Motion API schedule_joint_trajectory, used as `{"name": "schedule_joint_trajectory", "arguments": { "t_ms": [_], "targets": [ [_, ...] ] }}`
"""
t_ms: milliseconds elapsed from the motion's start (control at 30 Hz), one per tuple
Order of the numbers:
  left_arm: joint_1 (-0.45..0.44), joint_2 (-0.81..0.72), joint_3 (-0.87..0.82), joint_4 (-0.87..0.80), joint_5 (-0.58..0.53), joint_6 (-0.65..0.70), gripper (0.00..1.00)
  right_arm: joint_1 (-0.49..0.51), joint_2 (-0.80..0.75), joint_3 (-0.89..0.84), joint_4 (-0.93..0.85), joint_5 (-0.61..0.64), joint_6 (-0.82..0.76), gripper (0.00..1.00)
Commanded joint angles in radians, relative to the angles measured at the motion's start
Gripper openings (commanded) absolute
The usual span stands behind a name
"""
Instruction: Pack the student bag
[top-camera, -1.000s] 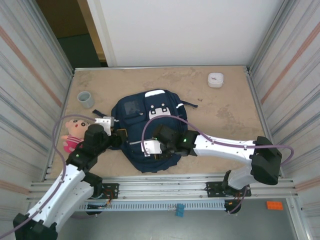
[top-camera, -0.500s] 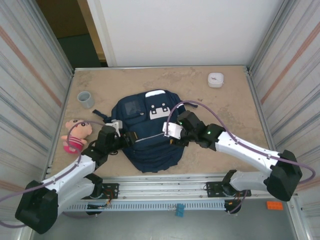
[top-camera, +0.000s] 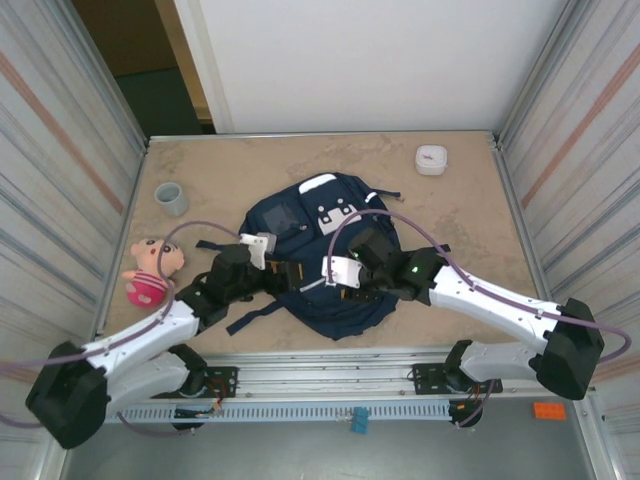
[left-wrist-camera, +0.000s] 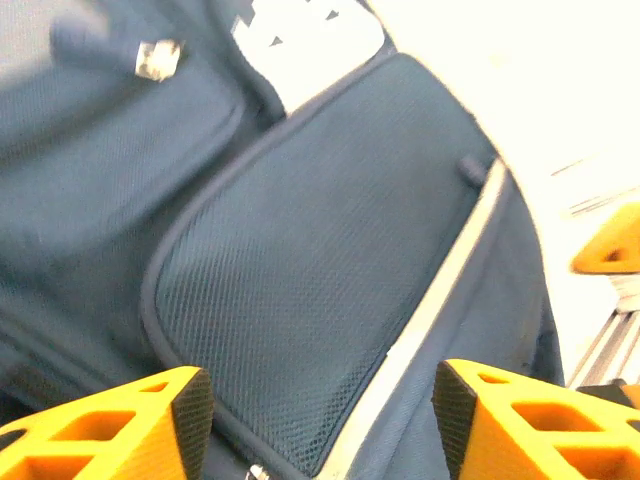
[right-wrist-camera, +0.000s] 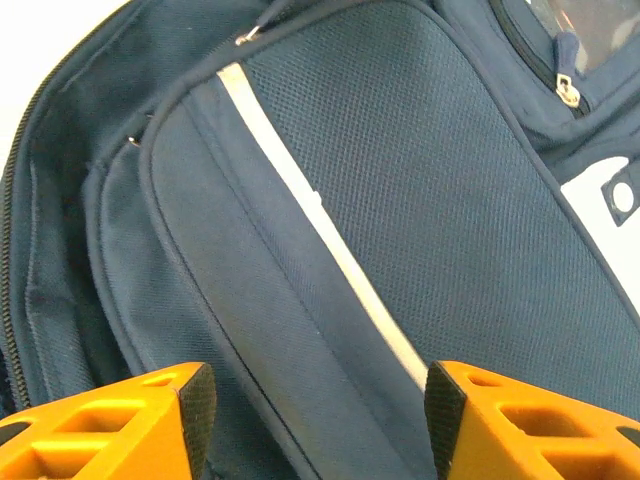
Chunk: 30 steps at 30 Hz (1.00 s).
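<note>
Tan tbl (top-camera: 470, 225), student bag (top-camera: 340, 312), grey cup (top-camera: 171, 198), doll (top-camera: 150, 270), wht box (top-camera: 431, 159)

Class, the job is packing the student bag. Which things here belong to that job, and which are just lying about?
In the job: student bag; left gripper and right gripper, both open over it.
Lying about: pink doll, grey cup, small white container.

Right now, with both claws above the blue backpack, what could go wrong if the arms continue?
1. The left claw and the right claw stand open, close together over the student bag, so the arms could bump each other.
2. The front pocket looks zipped and flat. A closing claw may pinch only cloth and drag the bag.
3. A loose strap lies beside the left arm and might snag.
</note>
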Motion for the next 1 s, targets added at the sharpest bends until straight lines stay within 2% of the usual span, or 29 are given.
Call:
{"name": "schedule_joint_trajectory", "arguments": {
  "t_ms": [0,133,233,300,467,500,633,767,967],
  "targets": [
    [0.039,-0.142,0.014,-0.078,-0.011,0.302,0.65,0.037,0.001,-0.032,0.051,0.055,-0.107,0.58],
    [0.132,-0.29,-0.011,-0.176,0.042,0.456,0.66,0.033,0.068,-0.02,0.09,0.035,-0.166,0.58],
    [0.211,-0.35,-0.009,-0.26,0.127,0.557,0.66,0.041,0.109,-0.017,0.084,0.035,-0.21,0.58],
    [0.237,-0.353,0.005,-0.318,0.161,0.638,0.67,0.05,0.131,-0.021,0.094,0.055,-0.235,0.58],
    [0.241,-0.286,0.05,-0.408,0.228,0.838,0.69,0.046,0.157,-0.054,0.159,0.072,-0.277,0.54],
    [0.243,-0.262,0.06,-0.415,0.236,0.864,0.69,0.042,0.156,-0.052,0.165,0.071,-0.277,0.51],
    [0.242,-0.178,0.096,-0.444,0.272,0.982,0.68,0.01,0.126,-0.004,0.136,0.055,-0.244,0.2],
    [0.241,-0.08,0.12,-0.441,0.337,1.132,0.69,-0.041,0.061,0.052,0.104,0.003,-0.219,0.01],
    [0.238,0.093,0.191,-0.41,0.454,1.253,0.68,-0.098,0.029,0.066,0.125,-0.042,-0.221,0.0]
  ]
}}
